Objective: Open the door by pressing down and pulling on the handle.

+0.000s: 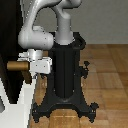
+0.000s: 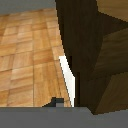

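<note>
The door [image 1: 10, 35] is a tall dark panel at the exterior view's left. The handle [image 1: 17, 65], a brown-golden bar on a stub, juts from it toward the robot, with a darker lever part hanging below its end. My grey-white gripper [image 1: 30, 67] is right at the handle's free end and looks to be touching it. Its fingers are too small to make out there. In the wrist view the handle [image 2: 100, 55] fills much of the frame as large brown blocks very close to the camera. One dark fingertip [image 2: 55, 102] peeks over the grey gripper body.
The black robot pedestal [image 1: 65, 75] with splayed feet stands just beside the gripper on a wooden floor [image 1: 107, 75]. A white slab [image 1: 17, 107] lies under the door. A thin white edge [image 2: 67, 80] runs next to the handle in the wrist view.
</note>
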You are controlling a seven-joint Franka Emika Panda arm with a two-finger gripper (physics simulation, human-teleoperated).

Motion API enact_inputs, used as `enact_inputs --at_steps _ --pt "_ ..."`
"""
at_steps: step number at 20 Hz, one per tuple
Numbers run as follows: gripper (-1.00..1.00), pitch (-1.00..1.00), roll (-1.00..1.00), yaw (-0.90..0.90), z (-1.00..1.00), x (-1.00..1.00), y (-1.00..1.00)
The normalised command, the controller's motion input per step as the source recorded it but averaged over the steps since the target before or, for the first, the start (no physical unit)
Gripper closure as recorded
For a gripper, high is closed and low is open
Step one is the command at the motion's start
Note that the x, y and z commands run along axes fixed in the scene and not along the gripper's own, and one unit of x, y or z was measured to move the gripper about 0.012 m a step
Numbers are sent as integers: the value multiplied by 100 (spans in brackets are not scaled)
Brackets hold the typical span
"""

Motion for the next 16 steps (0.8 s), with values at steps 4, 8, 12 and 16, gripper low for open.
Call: enact_inputs --at_steps 4,8,12,16 --pt "100 0 0 0 0 0 100" --pt "100 0 0 0 0 0 100" --pt "100 0 0 0 0 0 75" --pt "100 0 0 0 0 0 0"
